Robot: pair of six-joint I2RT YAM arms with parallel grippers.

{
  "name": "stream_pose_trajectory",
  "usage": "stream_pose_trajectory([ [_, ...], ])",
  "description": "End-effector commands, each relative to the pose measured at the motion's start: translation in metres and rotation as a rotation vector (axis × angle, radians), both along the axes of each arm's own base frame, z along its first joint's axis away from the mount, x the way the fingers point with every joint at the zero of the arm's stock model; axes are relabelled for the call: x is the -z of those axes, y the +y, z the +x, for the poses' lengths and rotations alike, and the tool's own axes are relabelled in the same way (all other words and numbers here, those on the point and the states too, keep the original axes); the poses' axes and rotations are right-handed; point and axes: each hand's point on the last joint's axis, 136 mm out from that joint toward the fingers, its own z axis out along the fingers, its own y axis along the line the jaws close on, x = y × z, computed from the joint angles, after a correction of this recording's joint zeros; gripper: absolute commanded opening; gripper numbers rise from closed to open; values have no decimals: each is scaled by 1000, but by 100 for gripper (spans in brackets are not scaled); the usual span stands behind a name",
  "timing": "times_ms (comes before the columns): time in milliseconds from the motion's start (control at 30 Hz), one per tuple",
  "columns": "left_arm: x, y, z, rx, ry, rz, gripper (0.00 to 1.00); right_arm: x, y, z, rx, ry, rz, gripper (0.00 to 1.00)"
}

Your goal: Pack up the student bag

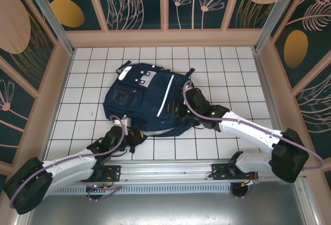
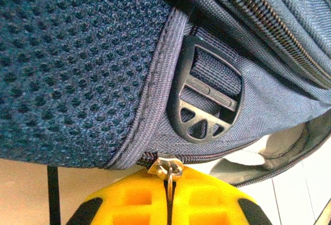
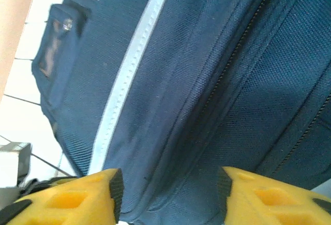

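Observation:
The student bag (image 1: 139,98), navy with a white stripe (image 1: 168,93), lies flat in the middle of the tiled table. At the bag's near left corner, my left gripper (image 1: 128,131) is shut on the metal zipper pull (image 2: 169,181). The pull hangs from its slider (image 2: 166,164) between the closed yellow fingers (image 2: 129,201). Just above sit a black strap buckle (image 2: 207,98) and a mesh side panel (image 2: 72,64). My right gripper (image 1: 182,108) is at the bag's right side. Its two pads (image 3: 115,191) stand wide apart over the bag's fabric (image 3: 170,147).
Raised patterned walls (image 1: 51,80) close in the white tiled table (image 1: 227,75) on three sides. A metal rail (image 1: 170,169) carrying both arm bases runs along the near edge. The bag's dark straps (image 1: 189,72) trail at its far end.

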Motion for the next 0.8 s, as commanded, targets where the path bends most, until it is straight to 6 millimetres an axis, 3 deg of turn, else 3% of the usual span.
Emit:
stream_pose_trajectory([
  [0,3,-3,-11,67,27,26,0,-5,3,10,13,24,-90,56],
  [67,-2,-3,-10,62,20,18,1,-4,14,11,-20,53,-117,56],
  [200,-16,-10,-11,86,6,-37,2,-4,46,-9,-112,125,-81,54],
  [367,-18,-25,-17,167,25,-66,6,-1,63,-28,-144,168,-33,54],
  [567,-19,-41,-22,252,32,-67,9,12,51,-30,-88,191,-15,54],
  [700,-30,-59,-23,310,0,-58,12,12,29,-18,-5,152,-74,55],
  [767,-32,-69,-19,324,-3,-53,19,6,13,-6,55,118,-94,55],
])
